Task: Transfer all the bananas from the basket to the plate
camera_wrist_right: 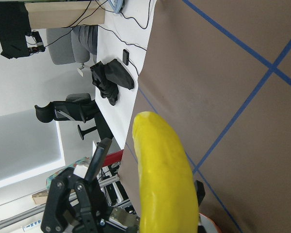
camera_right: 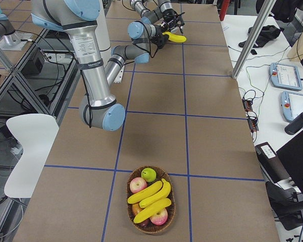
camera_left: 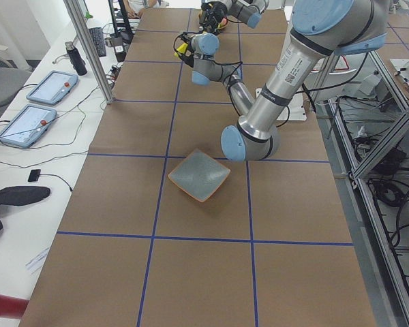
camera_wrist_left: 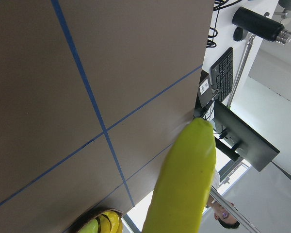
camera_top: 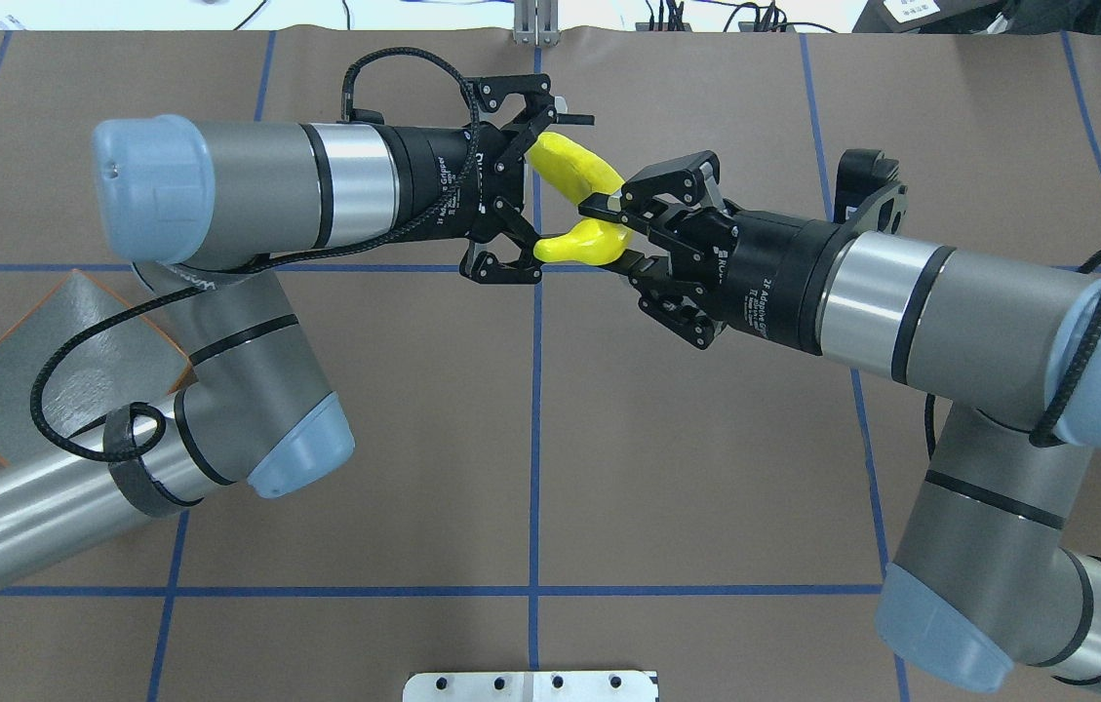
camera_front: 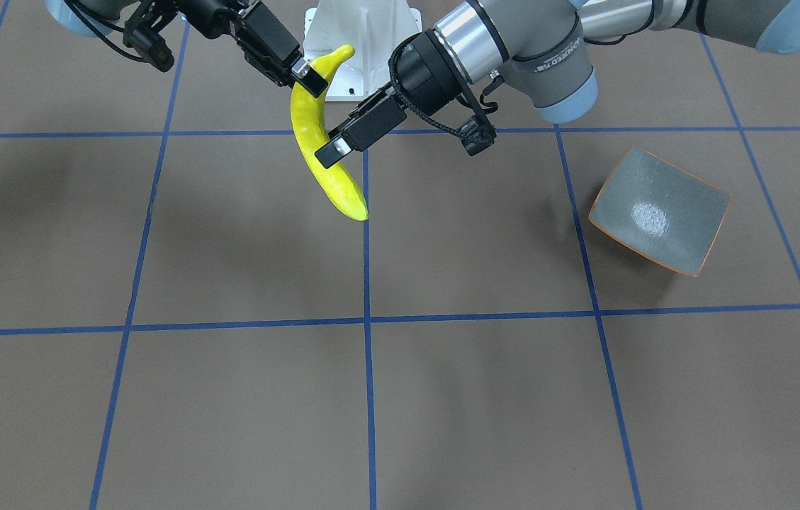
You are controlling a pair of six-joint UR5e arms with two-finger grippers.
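Only the right fingers are closed on one banana [camera_top: 577, 200] held in the air above mid-counter: the left fingers [camera_top: 529, 190] are open around it, so this looks like a hand-over. Next, the left should close on it and the right then let go so the left can carry it to the plate [camera_front: 658, 210], which sits alone with bare counter [camera_front: 442, 397] around; the basket [camera_right: 150, 204], well apart, holds three bananas [camera_right: 151, 197].
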